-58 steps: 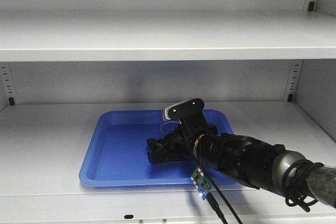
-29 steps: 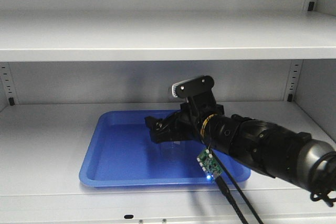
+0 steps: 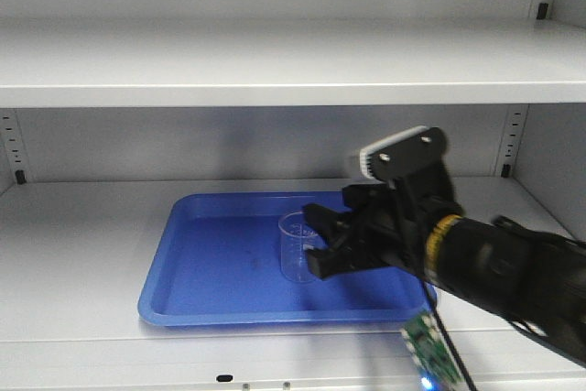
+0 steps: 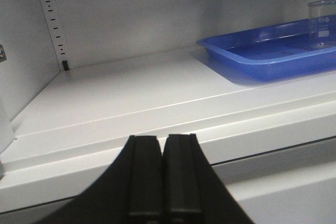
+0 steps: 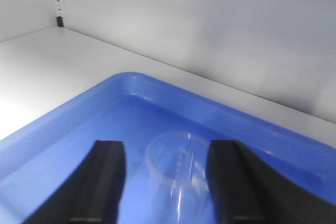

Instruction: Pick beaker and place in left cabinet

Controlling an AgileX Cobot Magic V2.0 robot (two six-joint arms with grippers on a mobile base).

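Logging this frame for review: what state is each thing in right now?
beaker: upright in the tray, empty, not gripped.
blue tray: flat on the cabinet shelf.
right gripper: open, fingers apart beside the beaker.
left gripper: shut, holding nothing.

**Right gripper off the beaker**

The right gripper (image 3: pixel 319 243) has drawn back to the right and toward the shelf's front edge, jaws now spread apart. The beaker (image 3: pixel 296 246), earlier hidden under the jaws, now stands upright and mostly uncovered in the blue tray (image 3: pixel 197 272), just beyond the fingertips.
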